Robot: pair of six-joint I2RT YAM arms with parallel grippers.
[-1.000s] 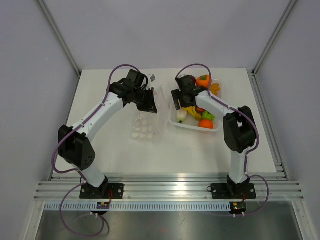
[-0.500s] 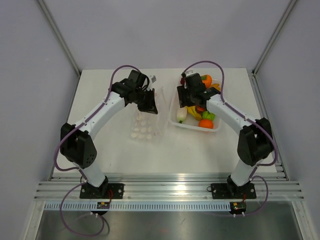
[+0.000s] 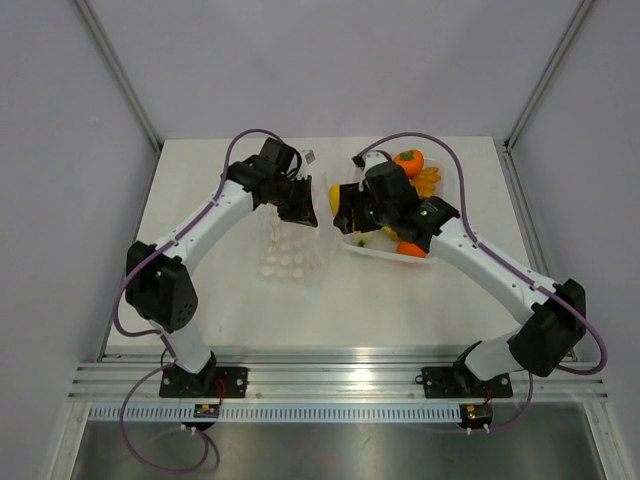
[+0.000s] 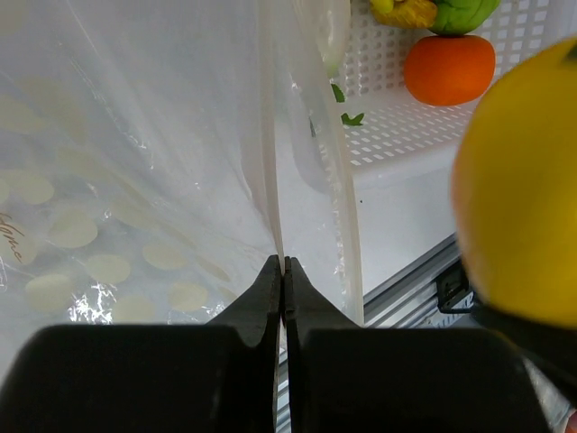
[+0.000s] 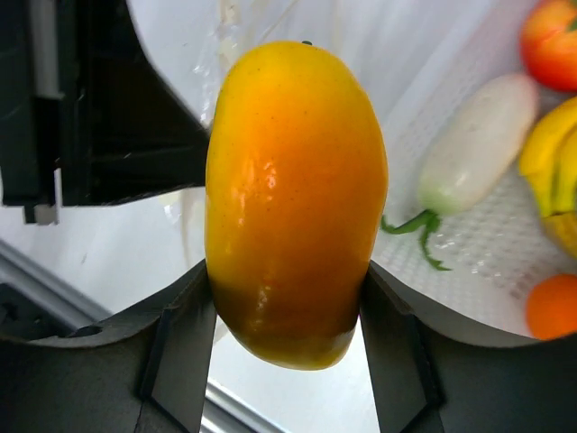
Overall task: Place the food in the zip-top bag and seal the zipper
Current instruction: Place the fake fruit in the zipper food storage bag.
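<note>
Claws on both arms are occupied. The left claw is closed tight on one lip of the zip-top bag, its fingers meeting with only the thin film between them. From there the rest of the bag, with its white blotches, runs down onto the worktop toward the near edge. The right claw is clamped around a yellow-orange oval fruit — a finger pressed on each flank — and holds it in the air between the bag's mouth and the white tray, just beside the left claw. In the tray lie the other food pieces: a white radish-like one, an orange one, bananas and a green piece.
</note>
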